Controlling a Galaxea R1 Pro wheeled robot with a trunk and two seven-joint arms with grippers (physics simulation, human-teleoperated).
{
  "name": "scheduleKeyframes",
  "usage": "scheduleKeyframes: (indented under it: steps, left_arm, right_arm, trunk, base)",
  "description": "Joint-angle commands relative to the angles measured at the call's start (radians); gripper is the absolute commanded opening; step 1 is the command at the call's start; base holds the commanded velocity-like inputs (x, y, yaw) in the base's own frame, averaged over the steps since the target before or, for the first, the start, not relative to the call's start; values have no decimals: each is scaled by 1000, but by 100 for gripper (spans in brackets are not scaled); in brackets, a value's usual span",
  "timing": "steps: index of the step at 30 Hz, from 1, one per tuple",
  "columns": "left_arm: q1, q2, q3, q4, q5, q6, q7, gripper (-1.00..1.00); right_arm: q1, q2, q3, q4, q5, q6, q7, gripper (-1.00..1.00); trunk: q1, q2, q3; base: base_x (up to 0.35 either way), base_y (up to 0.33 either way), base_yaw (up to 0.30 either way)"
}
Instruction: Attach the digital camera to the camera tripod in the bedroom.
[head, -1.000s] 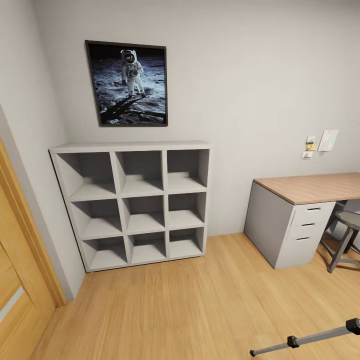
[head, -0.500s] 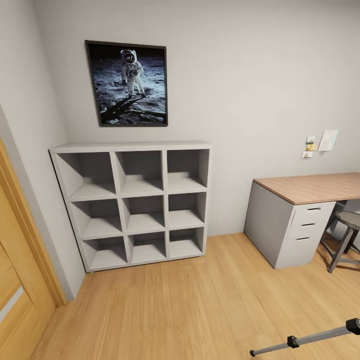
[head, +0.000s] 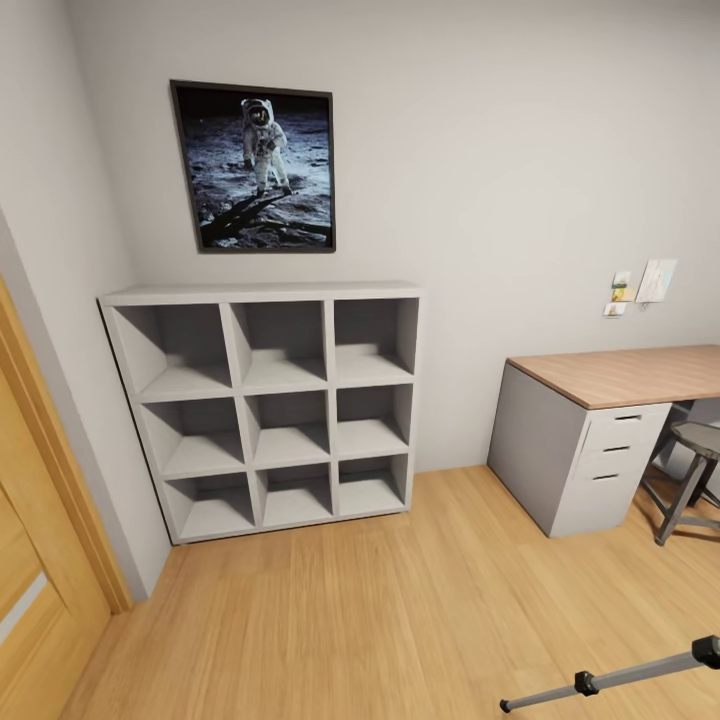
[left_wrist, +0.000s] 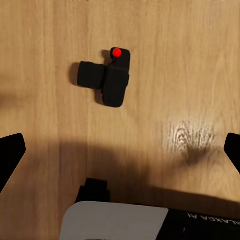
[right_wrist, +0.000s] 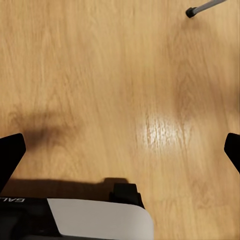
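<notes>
My left gripper (left_wrist: 120, 150) hangs spread wide above the camera (left_wrist: 106, 77), which lies on the wood floor (left_wrist: 175, 75) with its red button (left_wrist: 116, 52) at one end and its lens barrel sticking out sideways. My right gripper (right_wrist: 120, 150) is spread just as wide over bare boards, with a tripod (head: 610, 677) leg tip nearby. I judge the camera small, light, rigid and a bit slick, so I would pinch across the flat body, clear of lens and button
</notes>
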Motion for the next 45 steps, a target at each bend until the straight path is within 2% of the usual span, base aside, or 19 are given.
scheduleKeyframes:
  steps: [1, 10, 26, 32, 45]
  left_arm:
    - [0, 0, 0, -2, 10, 6, 4, 100]
    - [0, -3, 0, -2, 10, 6, 2, 100]
    - [0, -3, -4, 17, 11, 6, 1, 100]
    - [0, -2, -4, 25, 10, 5, 0, 100]
    - [0, -1, -6, 27, 10, 6, 1, 100]
  right_arm:
    - [0, 1, -5, -2, 8, 5, -1, 100]
    - [0, 1, -27, -2, 8, 4, -1, 100]
    - [0, 1, -34, 0, 8, 3, -3, 100]
    - [0, 1, -51, 7, 8, 3, -4, 100]
    - [0, 1, -54, 9, 8, 3, -2, 100]
  trunk:
    - [4, -8, -4]
    - [38, -71, -33]
    - [100, -183, -83]
    - [123, -225, -101]
    - [173, -316, -142]
  base:
    - [0, 0, 0]
    - [0, 0, 0]
    - [0, 0, 0]
    - [0, 0, 0]
    - [0, 0, 0]
